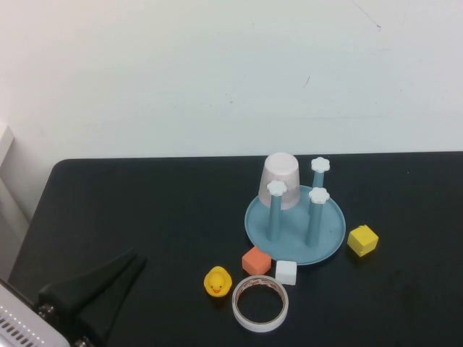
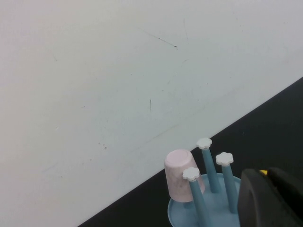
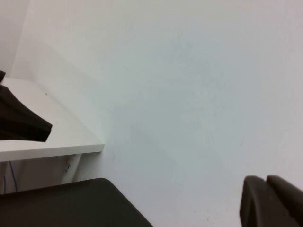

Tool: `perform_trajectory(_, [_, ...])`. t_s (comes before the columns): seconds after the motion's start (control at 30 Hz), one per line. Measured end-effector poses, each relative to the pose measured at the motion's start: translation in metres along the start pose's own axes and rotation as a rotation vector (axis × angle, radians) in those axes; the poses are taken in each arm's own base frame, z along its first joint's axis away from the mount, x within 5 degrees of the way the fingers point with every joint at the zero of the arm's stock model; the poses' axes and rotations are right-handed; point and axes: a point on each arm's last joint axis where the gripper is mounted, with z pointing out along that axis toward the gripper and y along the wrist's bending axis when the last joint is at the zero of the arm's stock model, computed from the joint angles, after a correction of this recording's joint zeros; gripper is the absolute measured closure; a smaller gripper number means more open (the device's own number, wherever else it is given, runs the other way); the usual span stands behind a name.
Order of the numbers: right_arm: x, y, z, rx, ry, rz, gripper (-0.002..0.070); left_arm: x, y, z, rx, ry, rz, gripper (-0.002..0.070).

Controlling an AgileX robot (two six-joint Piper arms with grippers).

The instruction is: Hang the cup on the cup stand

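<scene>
**Desk:** What sits nearest the lens?

**Photographer:** The left gripper (image 1: 108, 285), raised above the table's near left corner, its fingers pressed together on nothing. The right gripper (image 3: 272, 201) is out of the high view; its wrist camera catches its fingers closed and empty, facing a white wall.

**Desk:** And the cup?

**Photographer:** The cup (image 1: 281, 181) stands mouth-down over a rear post of the stand (image 1: 329, 235), which looks like the job done. Three flower-capped posts are bare.

**Desk:** How would it handle?

**Photographer:** Thin pink plastic, so probably light, slick and easily squeezed. With no handle, the tapered wall near the closed end seems the place to pinch.

**Desk:** Any lettering?

**Photographer:** None legible. The tape (image 1: 260, 302) has print inside its core, too small to read; the duck (image 1: 217, 281) and the orange (image 1: 256, 260), white (image 1: 286, 272) and yellow (image 1: 362, 240) blocks show no marks.
</scene>
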Motion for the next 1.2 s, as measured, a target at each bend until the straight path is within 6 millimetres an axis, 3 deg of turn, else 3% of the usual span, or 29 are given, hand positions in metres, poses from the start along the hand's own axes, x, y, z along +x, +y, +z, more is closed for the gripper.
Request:
perform_trajectory(0.4, [0.000,0.000,0.000,0.002,0.002,0.007,0.0665,0.000,0.000,0.000,0.003,0.000,0.002,0.0675])
perform_trajectory(0.57, [0.019,-0.006,0.003,0.083,0.065,0.052,0.0665,0.000,0.000,0.000,0.003,0.000,0.002,0.0675])
perform_trajectory(0.7, [0.050,-0.012,0.000,0.224,0.175,0.090,0.0665,0.000,0.000,0.000,0.003,0.000,0.002,0.0675])
perform_trajectory(0.93, [0.133,-0.013,-0.022,0.535,0.511,0.210,0.0665,0.000,0.000,0.000,0.003,0.000,0.002,0.0675])
perform_trajectory(1.07, [0.163,-0.009,-0.032,0.685,0.490,0.218,0.0665,0.000,0.000,0.000,0.003,0.000,0.002,0.0675])
perform_trajectory(1.2, [0.188,0.001,-0.038,0.730,0.474,0.259,0.0665,0.000,0.000,0.000,0.003,0.000,0.002,0.0675])
